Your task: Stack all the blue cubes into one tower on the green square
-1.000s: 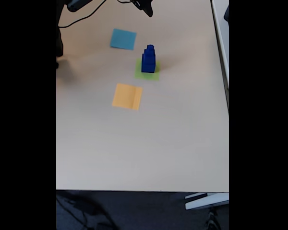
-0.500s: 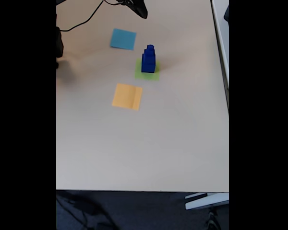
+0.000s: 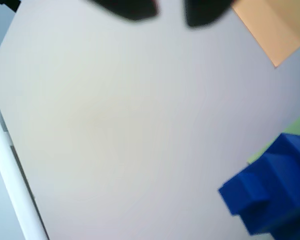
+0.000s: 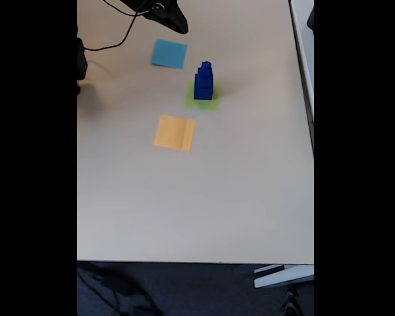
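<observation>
Well apart from gripper [image 4: 180,27]: blue cubes [image 4: 203,82].

Likely an office or lab room: plain pale beige table [image 4: 197,197], dark carpeted floor [image 4: 184,289] beyond its near edge, a black cable [image 4: 115,41] hanging near the far left corner, white furniture edge [image 4: 283,275].

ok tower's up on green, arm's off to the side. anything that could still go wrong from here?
Three risks. The blue cubes stand as a narrow stepped tower on the green square, so a table bump could likely topple it. The gripper hangs above the table near the light-blue square, not far from the tower; a swing toward it might clip the top cube. The cable hanging from the arm could snag.
</observation>
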